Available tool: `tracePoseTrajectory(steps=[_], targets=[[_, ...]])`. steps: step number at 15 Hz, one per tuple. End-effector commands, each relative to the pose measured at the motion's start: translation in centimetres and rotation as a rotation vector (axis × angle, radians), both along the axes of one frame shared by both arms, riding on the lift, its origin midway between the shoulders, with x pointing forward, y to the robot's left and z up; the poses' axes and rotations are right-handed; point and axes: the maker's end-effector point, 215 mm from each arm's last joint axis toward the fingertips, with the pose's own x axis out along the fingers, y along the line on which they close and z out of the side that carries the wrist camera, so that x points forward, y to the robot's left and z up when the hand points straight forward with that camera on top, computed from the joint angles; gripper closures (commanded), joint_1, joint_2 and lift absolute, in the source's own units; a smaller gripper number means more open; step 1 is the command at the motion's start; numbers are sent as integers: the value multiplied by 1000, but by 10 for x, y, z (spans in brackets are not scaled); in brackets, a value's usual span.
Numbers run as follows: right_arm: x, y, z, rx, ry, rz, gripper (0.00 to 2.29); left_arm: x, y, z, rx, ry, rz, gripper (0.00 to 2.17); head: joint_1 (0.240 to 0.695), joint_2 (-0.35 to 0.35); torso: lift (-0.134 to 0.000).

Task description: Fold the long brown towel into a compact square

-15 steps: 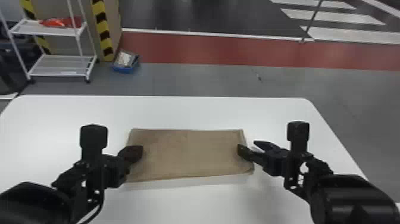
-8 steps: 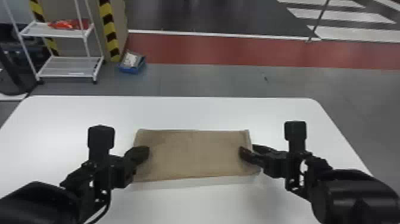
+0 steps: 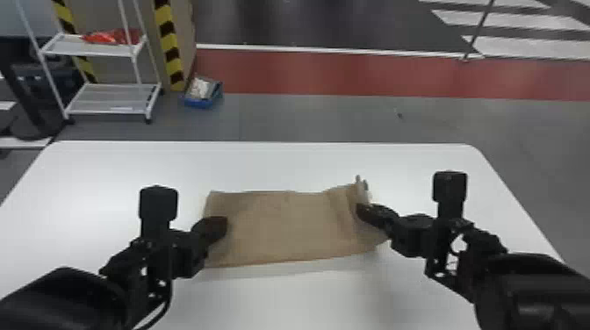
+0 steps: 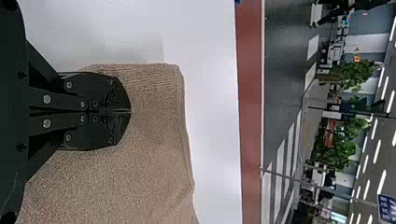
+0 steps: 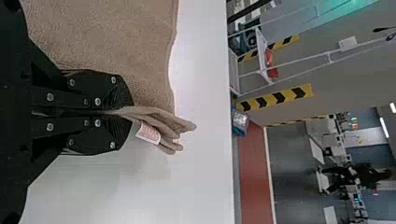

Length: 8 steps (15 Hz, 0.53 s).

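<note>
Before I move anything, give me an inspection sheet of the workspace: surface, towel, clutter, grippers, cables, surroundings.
Surface: white table, rounded far corners.
Job's things: brown towel, flat but bunched at its right end, white tag out.
Clutter: blue bin on the floor beyond.
Grippers: left shut, over the towel's left end; right pinching its layered right edge.
Cables: black cable looping below the left wrist.
Surroundings: white shelf rack, red floor strip.

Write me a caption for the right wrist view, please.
Right gripper pinching the layered end of the brown towel, its white label showing, over the white table.
</note>
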Motion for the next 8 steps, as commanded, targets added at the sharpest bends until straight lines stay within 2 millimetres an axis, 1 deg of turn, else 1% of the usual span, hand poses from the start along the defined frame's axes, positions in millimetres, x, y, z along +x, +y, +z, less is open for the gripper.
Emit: tracePoseTrajectory(steps=[1,2,3,5,8], targets=[[3,17,33,44,-59,23,1298,-1,-3,-1,-3,2,-4,1828,695,-76,-125],[3,24,41,59,-70,31,1298,-2,-7,-1,-6,3,-9,1828,695,-66,-125],[3,36,52,81,-83,42,1298,-4,-11,-2,-7,6,-15,1828,695,-62,-125],[1,66,64,93,-93,79,1298,-8,-24,-4,-16,10,-31,1828,695,-53,-125],[4,106,77,117,-112,114,1298,-12,-40,-4,-38,17,-46,1828,695,-25,-125]])
